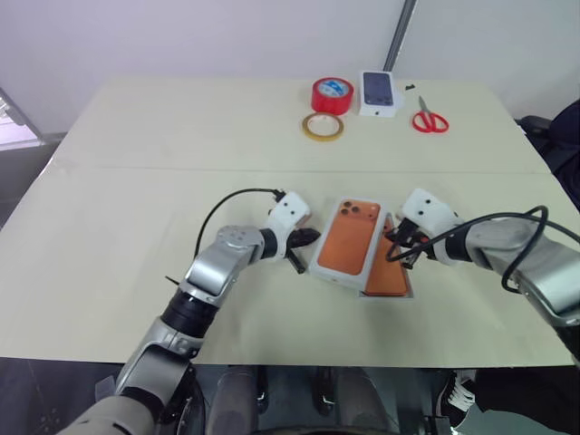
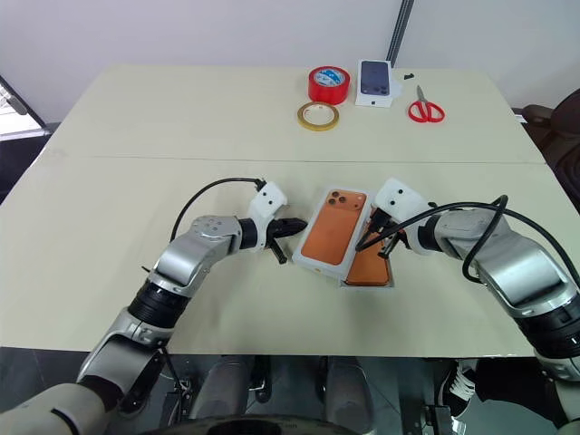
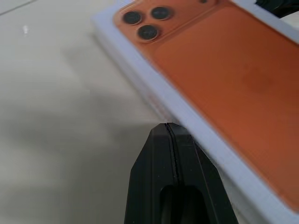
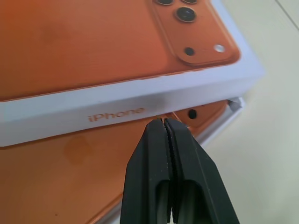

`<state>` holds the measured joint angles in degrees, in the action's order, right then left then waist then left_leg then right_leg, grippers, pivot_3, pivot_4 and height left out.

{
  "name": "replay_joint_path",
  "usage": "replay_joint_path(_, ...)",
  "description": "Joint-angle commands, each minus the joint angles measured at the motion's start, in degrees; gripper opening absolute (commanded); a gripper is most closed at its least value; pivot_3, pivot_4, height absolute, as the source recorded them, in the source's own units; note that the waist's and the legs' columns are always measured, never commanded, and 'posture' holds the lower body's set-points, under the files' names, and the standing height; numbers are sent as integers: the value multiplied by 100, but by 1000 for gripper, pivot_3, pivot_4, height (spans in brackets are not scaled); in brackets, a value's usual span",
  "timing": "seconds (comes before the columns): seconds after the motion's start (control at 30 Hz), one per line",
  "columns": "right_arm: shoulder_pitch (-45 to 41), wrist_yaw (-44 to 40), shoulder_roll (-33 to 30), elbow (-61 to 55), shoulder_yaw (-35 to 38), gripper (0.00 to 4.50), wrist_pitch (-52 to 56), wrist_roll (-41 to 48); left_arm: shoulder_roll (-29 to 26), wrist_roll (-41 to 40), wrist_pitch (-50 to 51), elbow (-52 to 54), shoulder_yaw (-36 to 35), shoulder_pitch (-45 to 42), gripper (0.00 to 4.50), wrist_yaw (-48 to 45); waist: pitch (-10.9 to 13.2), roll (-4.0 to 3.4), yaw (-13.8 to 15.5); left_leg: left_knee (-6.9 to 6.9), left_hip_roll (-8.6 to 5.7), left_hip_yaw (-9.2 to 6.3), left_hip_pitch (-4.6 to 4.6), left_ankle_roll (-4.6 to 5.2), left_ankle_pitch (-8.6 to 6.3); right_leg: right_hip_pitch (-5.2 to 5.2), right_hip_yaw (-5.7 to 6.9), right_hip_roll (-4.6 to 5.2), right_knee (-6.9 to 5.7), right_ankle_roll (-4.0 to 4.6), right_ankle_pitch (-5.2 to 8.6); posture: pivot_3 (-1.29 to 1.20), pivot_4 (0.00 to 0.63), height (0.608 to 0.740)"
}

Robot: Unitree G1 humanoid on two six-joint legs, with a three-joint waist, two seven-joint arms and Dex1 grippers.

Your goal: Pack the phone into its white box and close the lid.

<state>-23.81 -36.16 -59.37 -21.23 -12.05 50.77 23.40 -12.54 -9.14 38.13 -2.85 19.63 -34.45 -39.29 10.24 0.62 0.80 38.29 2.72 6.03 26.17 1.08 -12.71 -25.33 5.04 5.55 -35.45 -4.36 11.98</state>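
Observation:
The lid (image 1: 347, 240), white with an orange phone printed on top, lies askew over the white box (image 4: 236, 103), covering its left part. The copper-orange phone (image 1: 388, 272) rests inside the box, its right part showing beside the lid. My left gripper (image 1: 311, 238) is shut, its tip (image 3: 167, 127) against the lid's left edge. My right gripper (image 1: 391, 237) is shut too, its tip (image 4: 164, 122) at the lid's lettered side wall just above the phone (image 4: 56, 177). Neither gripper holds anything.
At the table's far side stand a red tape roll (image 1: 333, 94), a thin yellowish tape roll (image 1: 323, 126), a small white box picturing a dark phone (image 1: 380, 92) and red scissors (image 1: 430, 119). The table's (image 1: 136, 236) front edge runs close below my arms.

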Motion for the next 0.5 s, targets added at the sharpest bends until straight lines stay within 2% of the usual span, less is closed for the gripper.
replay_joint_path(0.03, -31, -119, 20, -259, 227, 49, 11, -100, 115, -66, -57, 117, 96, -106, 0, -163, 0, 0, -1, 0, 0, 0, 0, 0, 0, 0, 0, 0, 0, 0, 0, 0, 150, 730)
replay_joint_path(0.5, 386, -503, -137, -450, 645, 49, -25, -353, 347, -198, 96, 557, 297, -154, 0, -502, 0, 0, 2, 1, 0, -1, 0, 0, 0, 1, 0, 0, -1, 2, 1, 0, 150, 730)
